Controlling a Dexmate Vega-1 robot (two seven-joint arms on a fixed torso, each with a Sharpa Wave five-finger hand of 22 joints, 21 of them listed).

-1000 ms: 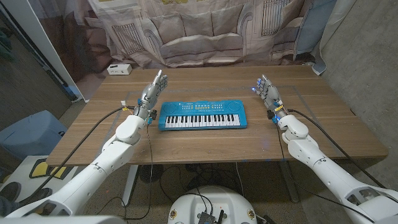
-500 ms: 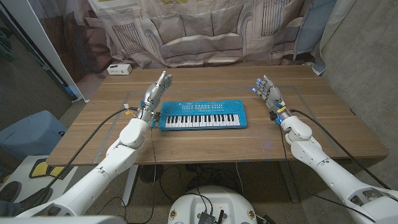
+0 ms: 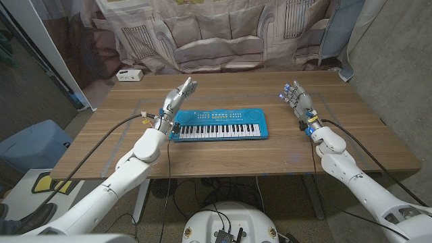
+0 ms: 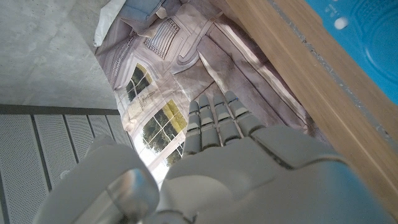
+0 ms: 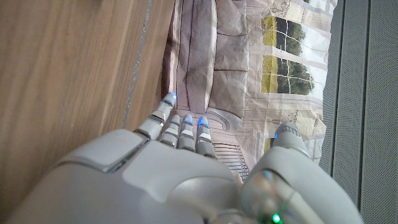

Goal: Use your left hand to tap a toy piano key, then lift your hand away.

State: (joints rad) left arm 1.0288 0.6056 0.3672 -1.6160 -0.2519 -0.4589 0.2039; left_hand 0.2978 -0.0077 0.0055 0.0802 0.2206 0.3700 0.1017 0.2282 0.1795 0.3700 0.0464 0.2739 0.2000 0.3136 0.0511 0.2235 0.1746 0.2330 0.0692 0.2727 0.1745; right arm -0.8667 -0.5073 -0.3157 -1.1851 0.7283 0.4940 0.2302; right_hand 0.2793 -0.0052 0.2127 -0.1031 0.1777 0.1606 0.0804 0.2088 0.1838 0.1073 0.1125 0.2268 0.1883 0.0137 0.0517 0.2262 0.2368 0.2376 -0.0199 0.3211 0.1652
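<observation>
A blue toy piano [image 3: 217,125] with black and white keys lies in the middle of the wooden table [image 3: 223,158]. My left hand [image 3: 177,98] is raised above the piano's left end, fingers partly curled and close together, holding nothing. In the left wrist view the same hand [image 4: 217,134] points past the table edge with a blue corner of the piano [image 4: 367,37] beside it. My right hand [image 3: 298,100] stands to the right of the piano, apart from it, fingers extended, empty. The right wrist view shows that hand [image 5: 177,134] beside bare wood.
A small white box [image 3: 128,75] sits at the table's far left corner. A printed curtain [image 3: 223,34] hangs behind the table. Black cables run along both arms. Bare wood lies in front of the piano and on either side.
My left hand has moved rightward and up, from beside the piano's left end to over it. My right hand has shifted slightly to the right.
</observation>
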